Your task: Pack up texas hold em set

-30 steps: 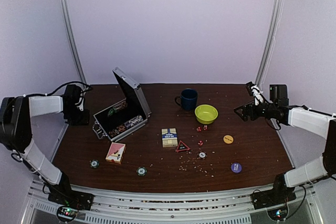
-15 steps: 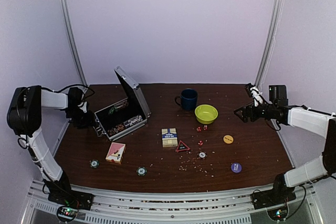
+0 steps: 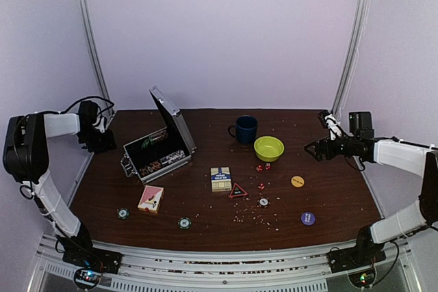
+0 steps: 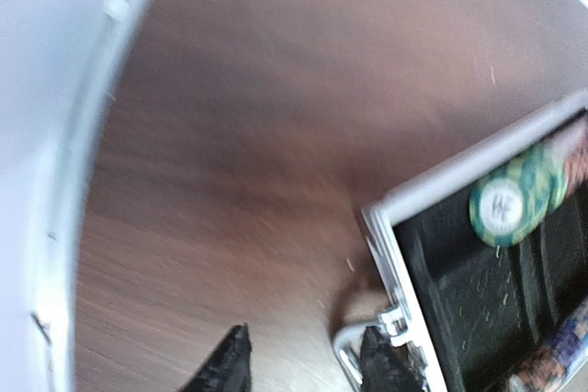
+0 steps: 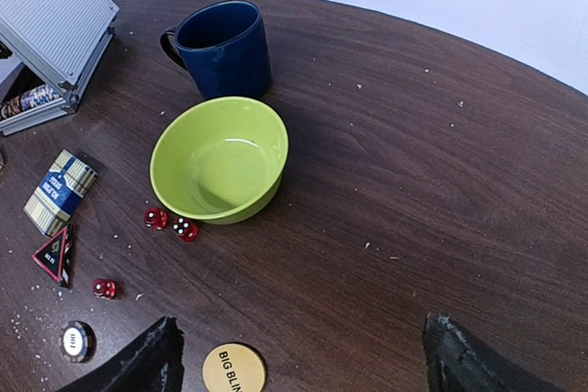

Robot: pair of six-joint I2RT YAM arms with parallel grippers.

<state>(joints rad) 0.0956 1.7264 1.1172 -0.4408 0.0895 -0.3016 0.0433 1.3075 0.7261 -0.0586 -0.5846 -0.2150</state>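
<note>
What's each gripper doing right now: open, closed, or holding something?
Left gripper: open, holding nothing, fingers by the case handle.
Right gripper: wide open, holding nothing.

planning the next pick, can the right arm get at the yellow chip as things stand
Probably yes: the right gripper hangs open near the yellow chip, and nothing lies between them.

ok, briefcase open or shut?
Open. The lid of the silver briefcase stands raised, exposing the black interior with a green chip inside.
</note>
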